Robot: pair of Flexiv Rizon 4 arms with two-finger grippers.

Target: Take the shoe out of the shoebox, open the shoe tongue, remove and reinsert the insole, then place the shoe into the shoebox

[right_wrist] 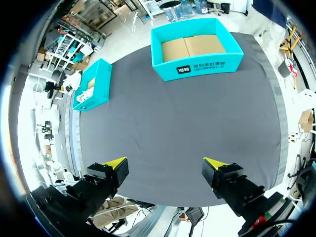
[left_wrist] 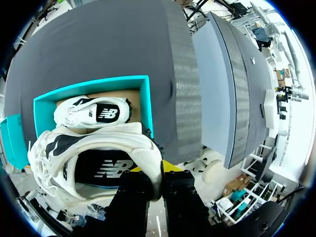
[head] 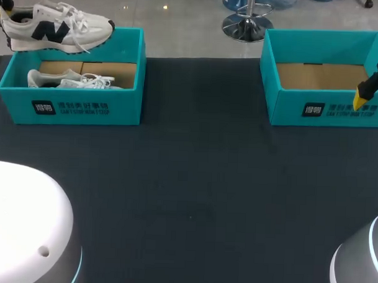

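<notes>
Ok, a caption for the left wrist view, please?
Left gripper holds a white shoe by its heel over the teal shoebox, where a second shoe lies.

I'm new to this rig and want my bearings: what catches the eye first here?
A white shoe hangs above the back of the left teal shoebox, its heel clamped in the left tool, while a second shoe lies inside that box. The right teal shoebox is empty, and the right tool hovers open over the dark table.
</notes>
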